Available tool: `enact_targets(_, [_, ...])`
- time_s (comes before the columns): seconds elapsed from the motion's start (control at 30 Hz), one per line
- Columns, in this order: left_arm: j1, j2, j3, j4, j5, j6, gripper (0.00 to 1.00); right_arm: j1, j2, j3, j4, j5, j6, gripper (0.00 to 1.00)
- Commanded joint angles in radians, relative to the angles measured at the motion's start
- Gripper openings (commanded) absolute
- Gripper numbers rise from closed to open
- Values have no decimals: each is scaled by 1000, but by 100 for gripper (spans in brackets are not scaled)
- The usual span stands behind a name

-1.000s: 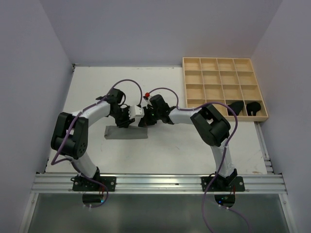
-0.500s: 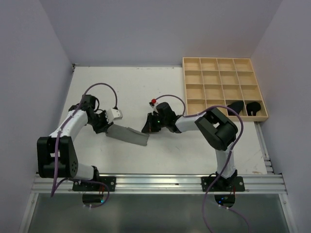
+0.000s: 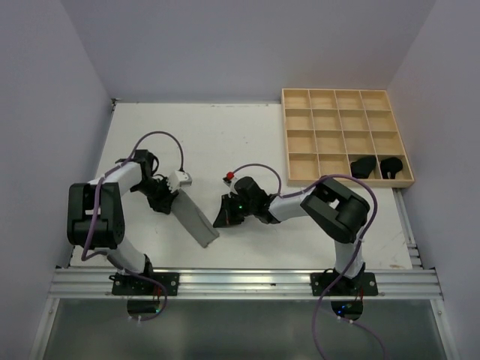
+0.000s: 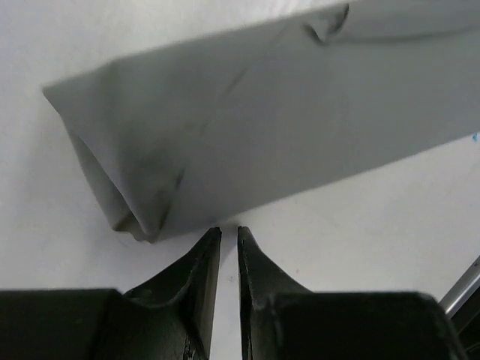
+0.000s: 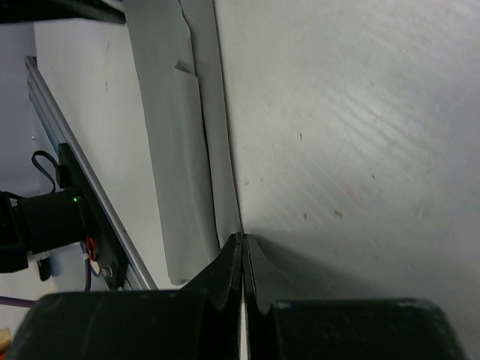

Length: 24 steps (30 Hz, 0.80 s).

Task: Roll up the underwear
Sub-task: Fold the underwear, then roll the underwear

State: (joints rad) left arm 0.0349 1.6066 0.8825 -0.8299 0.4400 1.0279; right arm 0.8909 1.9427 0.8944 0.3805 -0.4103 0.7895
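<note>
Strip: the grey underwear lies flat on the worktop. It is folded into a long narrow band set on a slant, one short end toward the arm bases and the other away. No coil shows at either end.
Right gripper: jaws pressed together. The tips are down at the strip's right long edge, close to its near end. Cannot tell whether a bit of hem is nipped.
Right arm pose: elbow raised well to the right of the strip, forearm stretched low and leftward toward it.
Left gripper: at the strip's far end, jaws almost together with only a thin slit between them and nothing in it. The tips are just beside the folded end and appear clear of the cloth.
Left arm pose: elbow well to the left of the strip, forearm reaching away, wrist bent back so the fingers aim at the far end.
Handling (judged): light, limp, thin layers. Likely to slide on the smooth worktop and to unfold if lifted by one layer.
Hold point (judged): pinch all layers at a short end and roll along the length, keeping the other end pinned.
Tray: wooden grid, beyond and well to the right of the strip.
Tray contents: black underwear and a second black one, in neighbouring compartments of its nearest row.
</note>
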Motion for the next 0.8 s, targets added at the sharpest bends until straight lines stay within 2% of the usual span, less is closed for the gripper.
enact_targets(0.0, [-24, 145, 58, 158, 54, -63, 20, 0, -25, -80, -121, 83, 1, 0])
enact_targets(0.3, [-171, 357, 301, 221, 108, -183, 20, -3, -316, -138, -265, 298, -108, 0])
enact_targets(0.4, [-205, 397, 360, 256, 123, -245, 21, -4, -395, -141, -264, 312, -145, 0])
enact_targets(0.47, [-205, 398, 389, 268, 140, -278, 25, -3, -410, -134, -247, 297, -162, 1])
enact_targets(0.5, [-199, 385, 401, 284, 149, -294, 26, -3, -412, -114, -244, 291, -180, 1])
enact_targets(0.6, [-132, 274, 382, 288, 267, -304, 38, 0, -393, -80, -204, 232, -181, 1])
enact_targets(0.63, [-74, 235, 374, 284, 334, -289, 45, 3, -380, -71, -189, 219, -176, 1])
enact_targets(0.7, [1, 118, 362, 244, 400, -261, 50, 11, -355, -39, -137, 180, -155, 2])
enact_targets(0.77, [109, 11, 371, 195, 480, -192, 62, 29, -312, 12, -118, 165, -141, 2])
